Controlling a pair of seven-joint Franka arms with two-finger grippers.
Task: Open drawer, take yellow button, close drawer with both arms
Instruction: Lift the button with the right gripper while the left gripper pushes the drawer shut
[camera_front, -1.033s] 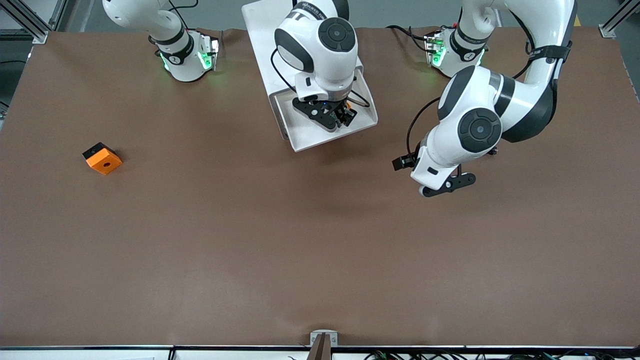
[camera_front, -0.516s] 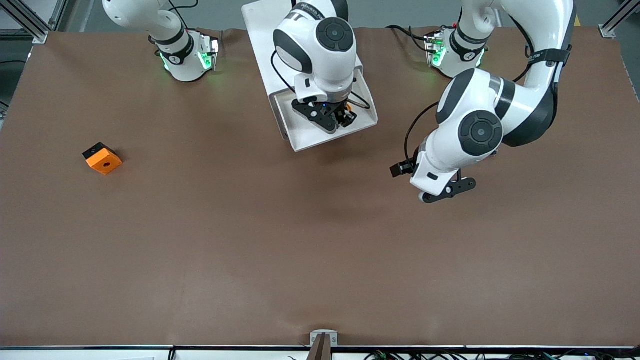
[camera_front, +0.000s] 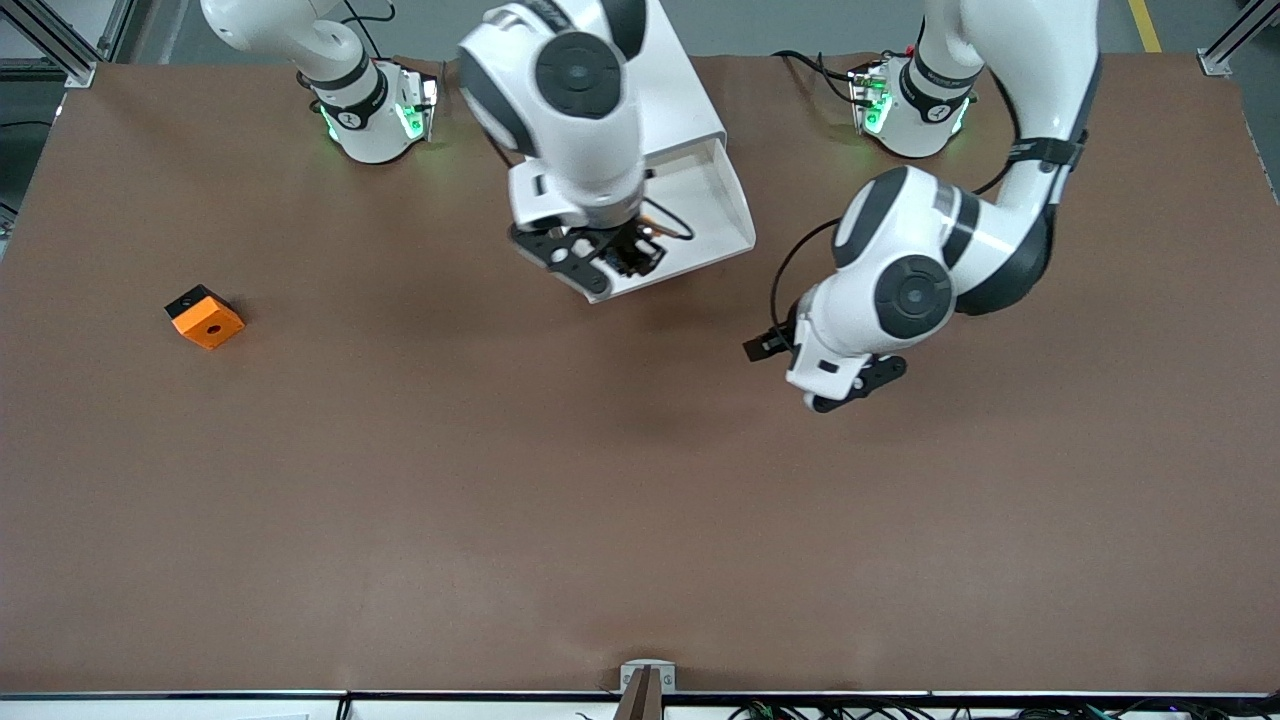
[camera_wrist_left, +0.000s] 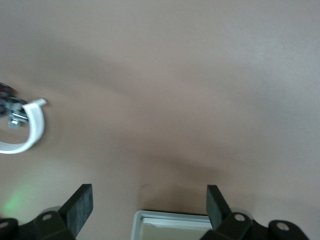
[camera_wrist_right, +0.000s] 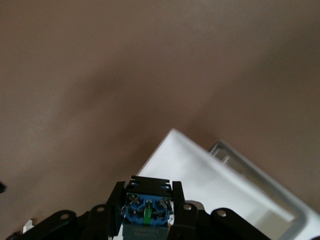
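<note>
The white cabinet (camera_front: 680, 90) stands between the arm bases with its drawer (camera_front: 715, 215) pulled open toward the front camera. My right gripper (camera_front: 628, 256) is over the drawer's front edge and is shut on the button (camera_wrist_right: 148, 207), whose black body and blue terminal end show between the fingers in the right wrist view; its orange cap is hidden there. The drawer's white inside (camera_wrist_right: 200, 170) lies below it. My left gripper (camera_front: 850, 388) is over bare table toward the left arm's end of the drawer. Its fingers (camera_wrist_left: 80, 205) are wide apart and empty.
An orange square block (camera_front: 205, 317) with a black hole sits toward the right arm's end of the table. The left wrist view shows a white curved piece (camera_wrist_left: 31, 131) with small black clips (camera_wrist_left: 12, 109), and a white tray corner (camera_wrist_left: 170, 226) below the gripper.
My right gripper has risen out of the drawer with the button and moved toward the drawer's front edge and the right arm's end. My left arm has shifted toward the drawer.
</note>
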